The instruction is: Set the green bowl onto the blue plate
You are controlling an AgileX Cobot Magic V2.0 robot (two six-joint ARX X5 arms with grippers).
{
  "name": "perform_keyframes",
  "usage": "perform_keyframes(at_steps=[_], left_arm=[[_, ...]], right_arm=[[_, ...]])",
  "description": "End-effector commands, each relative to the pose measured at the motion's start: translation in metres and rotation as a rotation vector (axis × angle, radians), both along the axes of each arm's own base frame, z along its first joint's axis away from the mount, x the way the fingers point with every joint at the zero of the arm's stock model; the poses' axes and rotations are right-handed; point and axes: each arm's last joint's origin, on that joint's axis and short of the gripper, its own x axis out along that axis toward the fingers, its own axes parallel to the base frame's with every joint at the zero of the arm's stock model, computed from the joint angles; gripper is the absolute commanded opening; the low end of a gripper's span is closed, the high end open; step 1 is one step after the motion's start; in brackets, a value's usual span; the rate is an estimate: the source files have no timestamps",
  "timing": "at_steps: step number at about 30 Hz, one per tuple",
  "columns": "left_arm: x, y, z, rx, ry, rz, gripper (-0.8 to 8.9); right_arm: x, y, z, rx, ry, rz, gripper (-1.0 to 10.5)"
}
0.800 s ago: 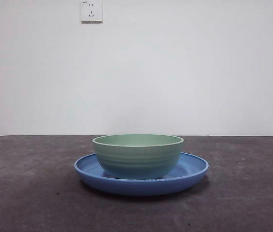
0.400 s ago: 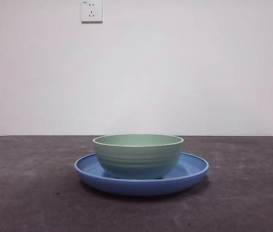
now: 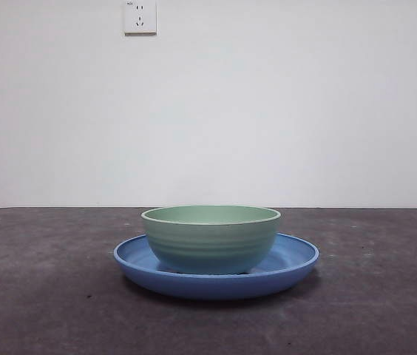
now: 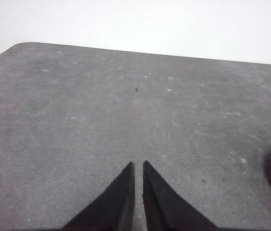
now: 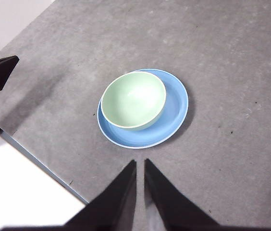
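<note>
The pale mint-green ridged ceramic bowl [image 3: 211, 238] sits upright on the wide glossy blue plate [image 3: 290, 260], off-centre. The right claw [image 5: 140, 163] hangs above, well apart from the plate, nearly closed and empty. The left claw [image 4: 138, 165], likewise pinched and empty, is above the table, well to the left of the plate.

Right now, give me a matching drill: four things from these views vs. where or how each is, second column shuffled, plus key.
Things:
1. green bowl
2. blue plate
3. right gripper
4. wall socket

States:
A. on the white wall behind the table
B. resting flat on the grey table, carrying another dish
C. sitting upright on the plate, empty
D. jaws nearly together, raised above and clear of both dishes

Pairs: 1-C, 2-B, 3-D, 4-A
</note>
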Motion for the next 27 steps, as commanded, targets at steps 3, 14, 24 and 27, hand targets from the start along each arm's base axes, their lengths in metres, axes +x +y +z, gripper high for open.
perform_keyframes(at_steps=[3, 14, 24, 27], left_arm=[[0.001, 0.0, -0.007, -0.002, 0.029, 0.004, 0.27], [0.001, 0.0, -0.007, -0.002, 0.029, 0.004, 0.27], [0.001, 0.0, -0.007, -0.002, 0.029, 0.004, 0.27], [0.001, 0.0, -0.007, -0.002, 0.029, 0.004, 0.27]], right_arm=[[-0.004, -0.003, 0.006, 0.005, -0.045, -0.012, 0.2], [0.022, -0.019, -0.067, -0.046, -0.401, -0.269, 0.2], [0.027, -0.027, -0.183, -0.063, -0.514, -0.39, 0.2], [0.029, -0.029, -0.2, -0.089, -0.518, -0.448, 0.2]])
